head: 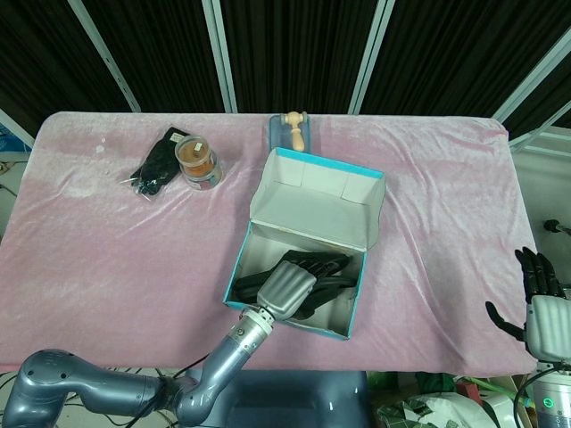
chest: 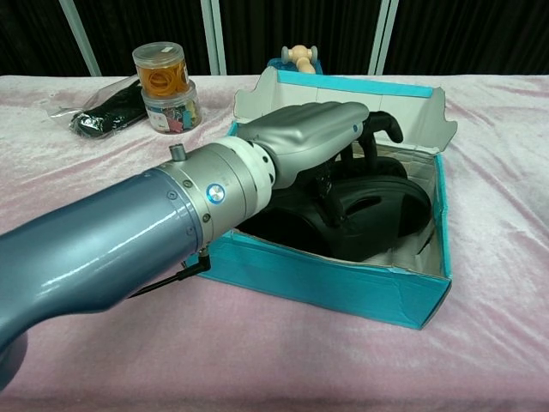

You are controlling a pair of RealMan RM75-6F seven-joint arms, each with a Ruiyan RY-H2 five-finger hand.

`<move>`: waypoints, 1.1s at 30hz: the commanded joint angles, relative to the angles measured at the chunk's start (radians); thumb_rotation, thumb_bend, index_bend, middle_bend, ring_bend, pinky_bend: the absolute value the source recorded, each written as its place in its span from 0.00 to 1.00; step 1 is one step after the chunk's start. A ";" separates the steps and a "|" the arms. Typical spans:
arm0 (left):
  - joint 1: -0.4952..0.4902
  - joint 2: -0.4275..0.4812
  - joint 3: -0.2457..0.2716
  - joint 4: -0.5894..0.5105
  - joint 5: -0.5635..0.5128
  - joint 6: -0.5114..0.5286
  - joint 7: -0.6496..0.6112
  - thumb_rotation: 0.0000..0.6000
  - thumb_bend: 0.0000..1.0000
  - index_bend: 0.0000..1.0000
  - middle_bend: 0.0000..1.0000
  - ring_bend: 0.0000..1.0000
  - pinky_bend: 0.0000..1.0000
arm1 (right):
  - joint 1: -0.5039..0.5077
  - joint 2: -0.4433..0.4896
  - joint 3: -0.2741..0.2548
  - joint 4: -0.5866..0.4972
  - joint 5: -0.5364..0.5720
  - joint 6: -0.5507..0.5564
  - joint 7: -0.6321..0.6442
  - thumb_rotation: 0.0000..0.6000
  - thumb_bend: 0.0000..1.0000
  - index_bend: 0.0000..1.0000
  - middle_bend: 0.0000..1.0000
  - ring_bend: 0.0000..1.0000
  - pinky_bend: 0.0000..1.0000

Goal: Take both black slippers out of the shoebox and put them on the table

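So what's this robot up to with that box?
It is fetching black slippers out of a turquoise cardboard shoebox on the pink-covered table. Its left hand is reaching down into the box, dark fingers over the slippers, though whether it grips one cannot be told. The slippers lie inside the box, none on the table yet. Its right hand waits open, off the table's right edge. At the back sit stacked clear jars, a black bundle and a wooden mallet.

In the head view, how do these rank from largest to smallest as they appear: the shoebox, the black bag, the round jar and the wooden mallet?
1. Shoebox, clearly largest.
2. Black bag.
3. Round jar, slightly smaller than the bag.
4. Wooden mallet, smallest.
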 commanded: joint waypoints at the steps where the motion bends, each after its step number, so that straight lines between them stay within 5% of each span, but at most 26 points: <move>1: -0.014 -0.027 0.005 0.036 -0.005 0.019 0.016 1.00 0.18 0.16 0.30 0.31 0.48 | -0.001 0.000 -0.001 0.001 -0.001 -0.002 0.001 1.00 0.17 0.08 0.05 0.00 0.22; 18: -0.065 -0.111 0.036 0.164 -0.012 0.017 0.056 1.00 0.17 0.18 0.30 0.27 0.45 | -0.019 0.001 0.000 0.011 0.000 0.003 0.031 1.00 0.17 0.08 0.05 0.01 0.22; 26: -0.054 -0.160 0.046 0.239 0.082 0.078 -0.012 1.00 0.31 0.44 0.53 0.55 0.72 | -0.021 -0.001 0.002 0.017 -0.002 0.004 0.041 1.00 0.17 0.08 0.05 0.01 0.22; 33: -0.024 -0.126 0.030 0.186 0.163 0.116 -0.128 1.00 0.32 0.48 0.58 0.59 0.75 | -0.019 -0.002 0.003 0.016 -0.003 -0.003 0.037 1.00 0.17 0.08 0.05 0.01 0.22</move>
